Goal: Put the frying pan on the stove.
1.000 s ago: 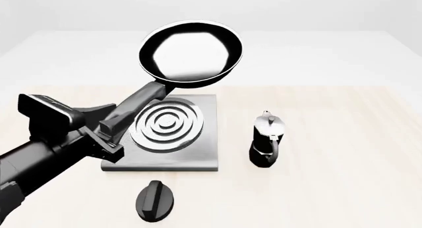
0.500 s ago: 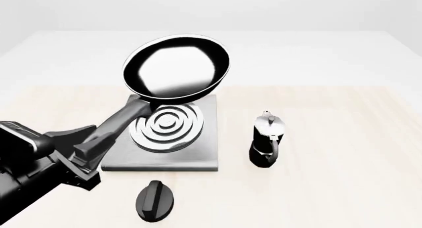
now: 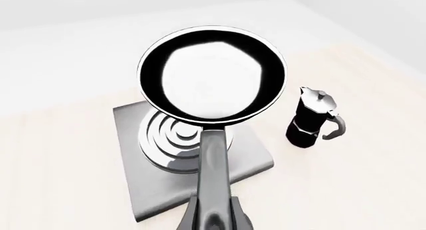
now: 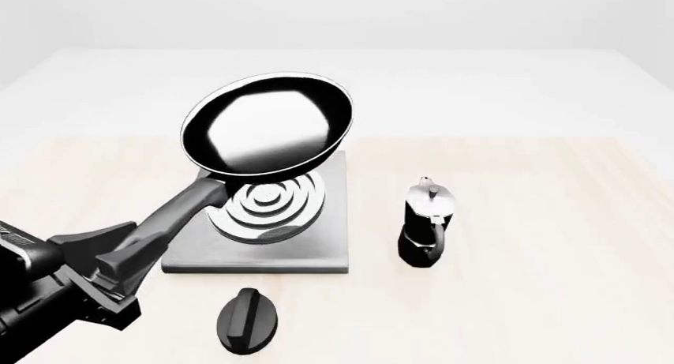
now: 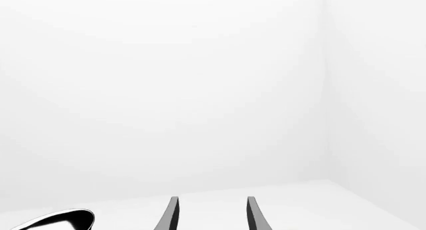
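**Pan held aloft over the stove, handle running back to the left claw**

Nearest the arms' edge of the surface lies a small black oval knob (image 4: 249, 320), just in front of the stove. At the near left corner the left claw (image 4: 125, 253) is clamped on the end of the frying pan's handle (image 4: 174, 215).

From that claw the frying pan (image 4: 267, 127) lies ahead and a little to the right, its long axis running from the near left corner up toward the far middle of the surface. The bowl hangs clear of the stove (image 4: 327, 230), seemingly over its far part, with the burner rings (image 4: 265, 210) showing beneath the near rim. The left wrist view agrees: the pan (image 3: 211, 75) covers the far part of the rings (image 3: 174, 140) on the slab (image 3: 149, 190).

Right of the stove, apart from it, stands a moka pot (image 4: 427, 220).

The right claw (image 5: 209, 215) is parted and holds nothing; it faces a blank wall, far from the work. The left arm alone has the pan. My judgement: setting it down calls for drawing the pan back slightly toward the near edge, centring it over the rings, then lowering.
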